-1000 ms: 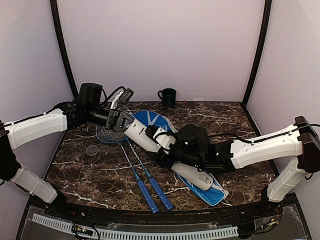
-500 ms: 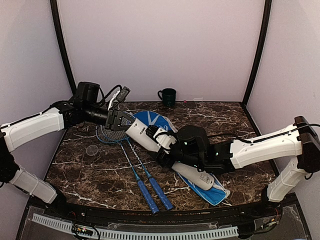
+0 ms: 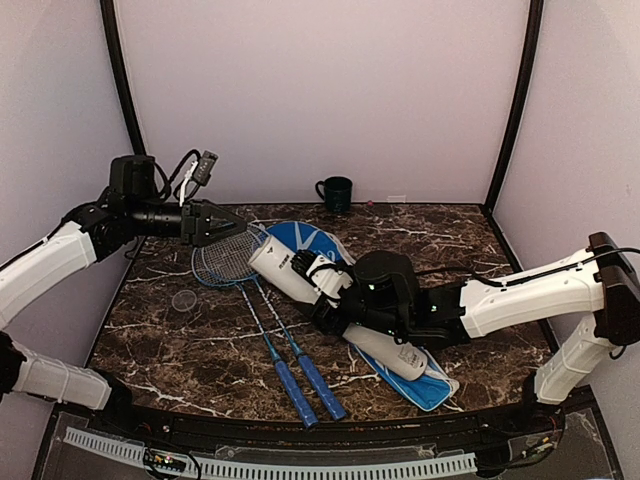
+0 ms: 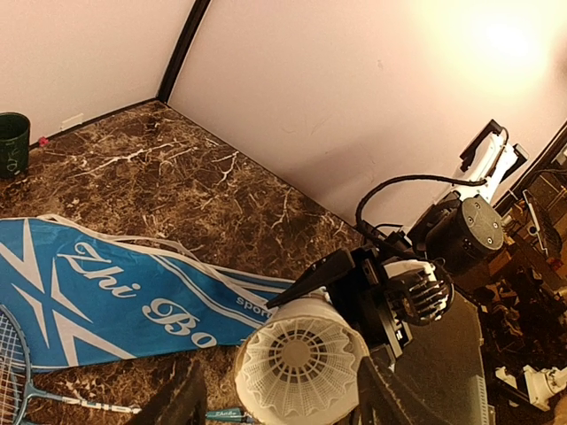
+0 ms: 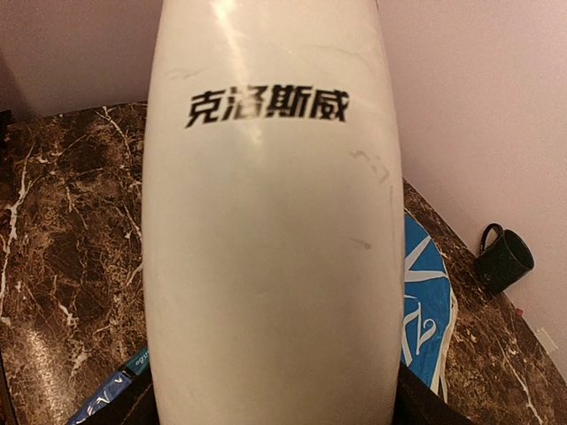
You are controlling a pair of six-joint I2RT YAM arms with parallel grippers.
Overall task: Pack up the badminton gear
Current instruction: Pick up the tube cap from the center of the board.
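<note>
Left gripper (image 3: pixel 226 222): jaws apart, empty, near the tube's open end.
Right gripper (image 3: pixel 322 288): clamped round the white tube (image 3: pixel 280 268).
Tube mouth: shuttlecock (image 4: pixel 298 356) inside.
Under tube: blue cover (image 4: pixel 106 297).

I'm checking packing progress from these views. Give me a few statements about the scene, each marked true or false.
1. The right gripper is shut on the white tube. True.
2. A shuttlecock sits in the tube's open end. True.
3. The left gripper grips a shuttlecock. False: it is open and empty, clear of the tube's mouth.
4. The mug stands on the blue cover. False: it stands by the back wall, apart from the cover.
5. Both rackets lie on the table. True.
</note>
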